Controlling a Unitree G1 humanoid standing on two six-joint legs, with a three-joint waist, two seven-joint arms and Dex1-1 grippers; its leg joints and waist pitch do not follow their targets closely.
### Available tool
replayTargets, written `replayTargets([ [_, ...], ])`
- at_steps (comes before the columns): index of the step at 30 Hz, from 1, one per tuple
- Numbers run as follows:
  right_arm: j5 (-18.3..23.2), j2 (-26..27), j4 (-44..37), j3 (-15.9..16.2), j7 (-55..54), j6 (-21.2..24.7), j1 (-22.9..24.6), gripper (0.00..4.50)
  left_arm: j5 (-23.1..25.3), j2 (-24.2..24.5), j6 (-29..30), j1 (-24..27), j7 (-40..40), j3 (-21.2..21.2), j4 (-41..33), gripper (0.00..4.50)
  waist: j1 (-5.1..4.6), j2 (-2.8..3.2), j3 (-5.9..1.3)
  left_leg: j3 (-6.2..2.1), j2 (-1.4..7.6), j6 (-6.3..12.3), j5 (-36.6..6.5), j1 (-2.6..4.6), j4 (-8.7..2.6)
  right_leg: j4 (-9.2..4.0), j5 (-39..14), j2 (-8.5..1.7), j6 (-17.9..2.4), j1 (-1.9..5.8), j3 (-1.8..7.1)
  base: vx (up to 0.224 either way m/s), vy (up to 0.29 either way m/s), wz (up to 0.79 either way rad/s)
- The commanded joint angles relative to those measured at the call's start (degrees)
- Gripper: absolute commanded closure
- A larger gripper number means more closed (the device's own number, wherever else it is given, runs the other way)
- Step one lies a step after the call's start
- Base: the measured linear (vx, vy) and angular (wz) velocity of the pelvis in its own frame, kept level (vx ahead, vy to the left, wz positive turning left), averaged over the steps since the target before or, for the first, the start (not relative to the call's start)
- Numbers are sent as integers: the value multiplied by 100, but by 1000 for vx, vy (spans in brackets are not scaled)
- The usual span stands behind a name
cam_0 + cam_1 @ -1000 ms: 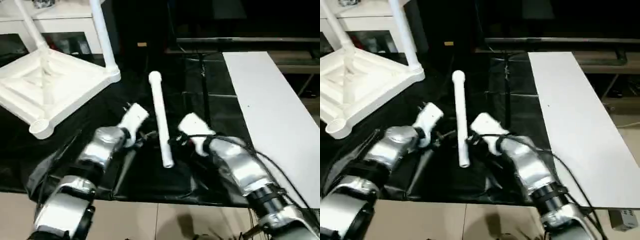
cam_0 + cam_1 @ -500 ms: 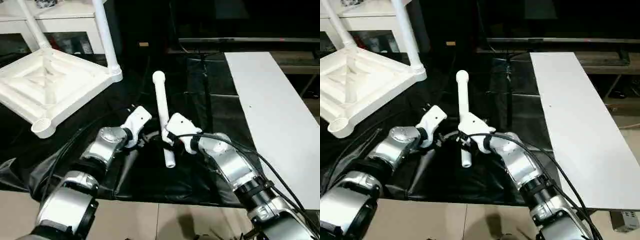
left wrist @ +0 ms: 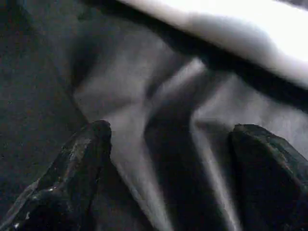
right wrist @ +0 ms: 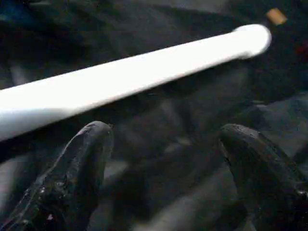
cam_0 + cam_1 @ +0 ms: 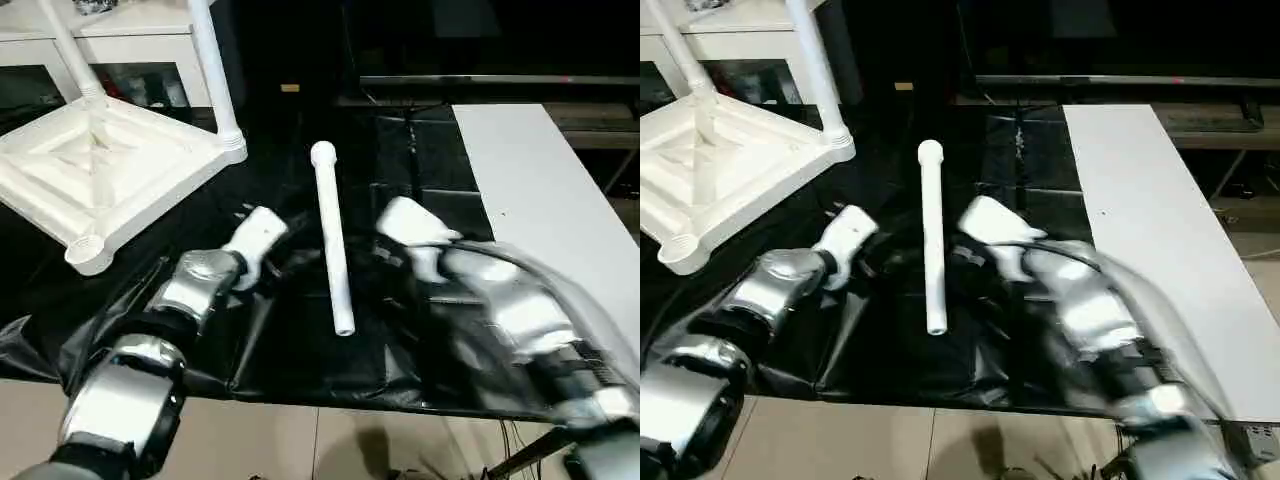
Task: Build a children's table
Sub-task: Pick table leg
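Two grippers, left (image 5: 262,262) and right (image 4: 161,159), now flank the loose leg (image 5: 331,237) at frame centre, jaws spread and empty. We have pulled the right one back off the leg; the tabletop (image 5: 95,175), upper left, awaits a fresh grasp.

Black sheet (image 5: 300,350), white board (image 5: 540,220)

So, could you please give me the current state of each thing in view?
Tabletop: upside down on the black sheet, underside up.
Fitted legs: two standing up from corner sockets.
Near socket: empty.
Loose leg: lying flat, not held.
Left end effector: open, empty.
Right end effector: open, beside the loose leg.
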Motion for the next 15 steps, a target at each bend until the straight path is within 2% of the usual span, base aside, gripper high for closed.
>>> replayTargets([
  [1, -52, 97, -118, 121, 15, -19, 8, 61, 30, -20, -100, -137, 110, 30, 98, 1, 25, -8, -425, -121, 348, 633, -553, 22, -510, -267, -212, -328, -1931, 369, 161, 0, 0, 0],
  [2, -37, 146, -130, 137, 3, 11, 6, 61, 9, -51, -120, -172, 143, 56, 132, 1, 16, -32, -422, -122, 355, 643, -586, 17, -517, -273, -233, -325, -1944, 371, 160, 0, 0, 0],
  [5, -7, 305, -156, 275, 20, 54, -34, 61, 2, -189, -247, -310, 207, 93, 291, 1, 7, -33, -411, -122, 358, 607, -733, 28, -532, -286, -391, -312, -1930, 359, 161, 0, 0, 0],
  [11, -145, 370, -143, 412, 117, -14, -61, 61, 246, -296, -286, -410, 327, -72, 543, 1, 12, -29, -412, -129, 367, 610, -665, 23, -533, -274, -268, -322, -1921, 363, 166, 0, 0, 0],
  [12, -160, 368, -143, 416, 118, -25, -63, 61, 285, -307, -295, -424, 339, -104, 584, 1, 11, -61, -416, -126, 366, 615, -659, 23, -533, -282, -272, -321, -1908, 365, 167, 0, 0, 0],
  [15, -149, 336, -157, 389, 106, -24, -92, 61, 309, -321, -299, -447, 389, -113, 680, 1, 16, -40, -409, -129, 372, 603, -698, 29, -538, -283, -326, -327, -1919, 363, 171, 0, 0, 0],
])
